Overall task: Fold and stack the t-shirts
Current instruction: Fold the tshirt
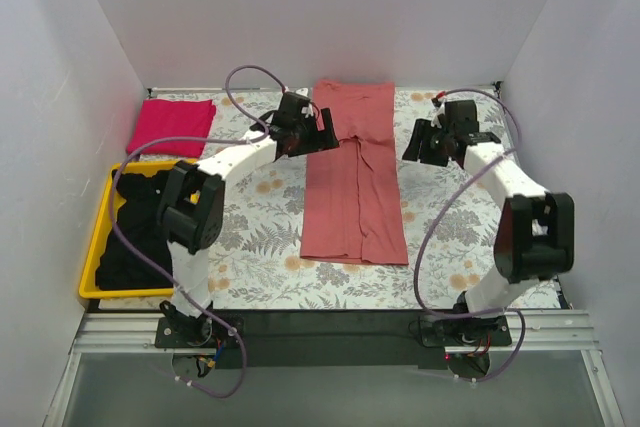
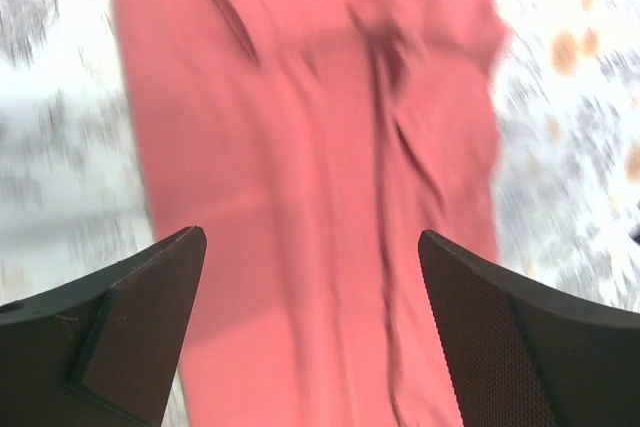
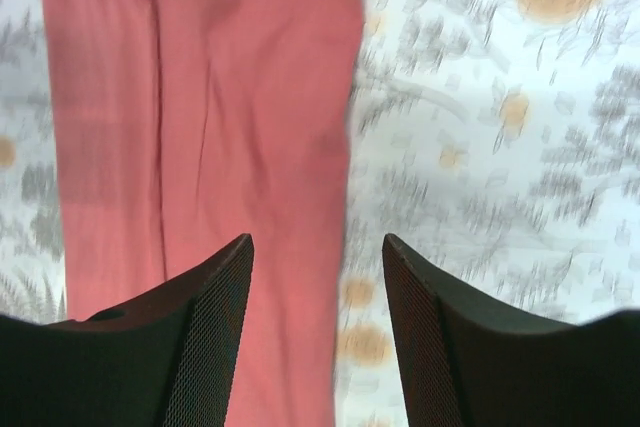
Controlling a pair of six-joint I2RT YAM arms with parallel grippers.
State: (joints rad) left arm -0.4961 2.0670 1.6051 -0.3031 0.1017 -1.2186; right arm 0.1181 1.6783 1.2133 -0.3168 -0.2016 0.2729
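A dusty salmon-red pair of trousers lies folded into a long strip down the middle of the floral cloth; it also shows in the left wrist view and the right wrist view. My left gripper is open and empty above the strip's left edge, near its far end. My right gripper is open and empty just right of the strip, over its right edge. A magenta-pink t-shirt lies folded at the back left. Black t-shirts fill the bin.
A yellow plastic bin stands at the left edge of the table. White walls close in the back and both sides. The floral cloth covers the table, and a dark rail runs along the near edge.
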